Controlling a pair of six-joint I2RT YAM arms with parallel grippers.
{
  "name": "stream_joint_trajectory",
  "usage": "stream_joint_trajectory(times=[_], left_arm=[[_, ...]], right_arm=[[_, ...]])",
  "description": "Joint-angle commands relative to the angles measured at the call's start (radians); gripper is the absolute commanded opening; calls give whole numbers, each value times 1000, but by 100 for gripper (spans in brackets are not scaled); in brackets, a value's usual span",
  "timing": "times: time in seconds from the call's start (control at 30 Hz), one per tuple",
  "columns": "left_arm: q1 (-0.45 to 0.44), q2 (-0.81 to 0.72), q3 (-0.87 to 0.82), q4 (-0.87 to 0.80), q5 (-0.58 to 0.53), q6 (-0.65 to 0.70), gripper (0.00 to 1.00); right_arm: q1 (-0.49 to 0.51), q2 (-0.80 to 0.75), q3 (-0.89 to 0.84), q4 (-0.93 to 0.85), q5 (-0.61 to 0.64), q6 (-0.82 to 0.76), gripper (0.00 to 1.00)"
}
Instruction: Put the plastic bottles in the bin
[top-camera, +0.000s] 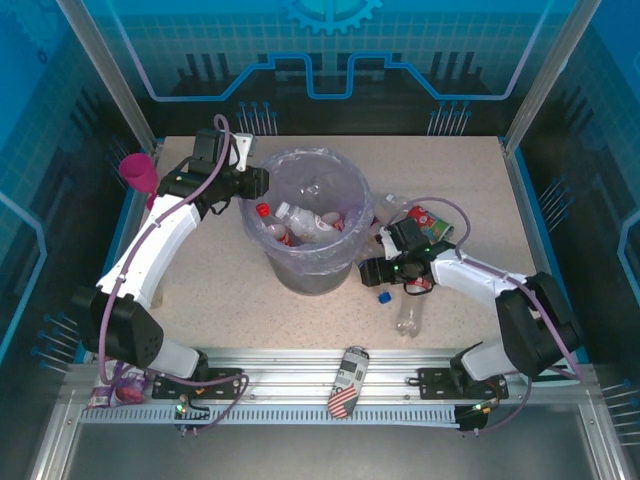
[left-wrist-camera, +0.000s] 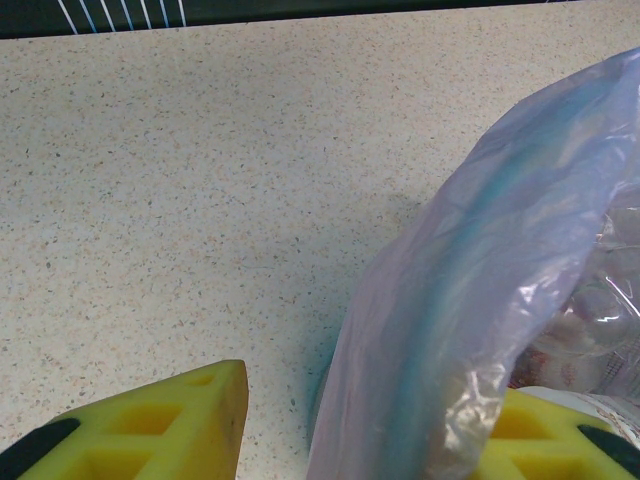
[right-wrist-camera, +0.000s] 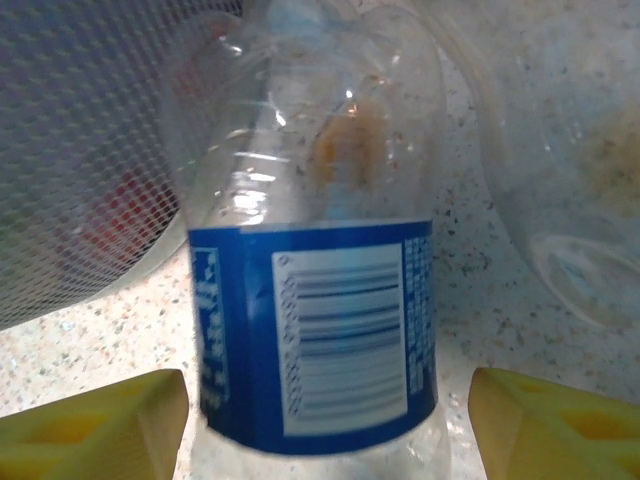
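Lavender plastic film lines the round grey bin (top-camera: 300, 275), which stands in the middle of the bench (top-camera: 225, 300). Several clear bottles (top-camera: 298, 224) with red or white caps and labels lie inside it.

Left fingers (left-wrist-camera: 170, 425): part open around the bag-lined rim at the bin's left side, with a fold of film between the yellow pads.

Right fingers (right-wrist-camera: 100, 425): parted, one either side of a blue-labelled bottle (right-wrist-camera: 315, 330) that lies on the bench just right of the bin. A gap shows at one pad, so this bottle is not gripped.

Another clear bottle (top-camera: 405, 315) lies nearer the arm bases, close to the blue cap (top-camera: 383, 296) of the blue-labelled bottle. A pink goblet (top-camera: 138, 175) sits at the far left edge. A patterned can (top-camera: 347, 383) rests on the front rail.
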Motion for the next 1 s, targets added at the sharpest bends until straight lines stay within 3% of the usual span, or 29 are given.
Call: stream_joint_trajectory(times=[0.0,0.23,0.6,0.83,0.97], left_arm=[[-3,79,-75,-121,-55,25,46],[-4,79,-74,-120,-57,25,46],[-4,79,-75,-121,-53,24,46],[-4,80,-75,-120,-54,23,46],[-4,80,-75,-121,-51,22,46]], right_arm=[[11,35,-18,70,-25,28,74],[14,15,-5,50,-23,29,64],[-25,-242,72,-144,7,-7,59],[-138,-365,215,-309,98,-118,57],[-153,-363,351,-343,131,-181,57]])
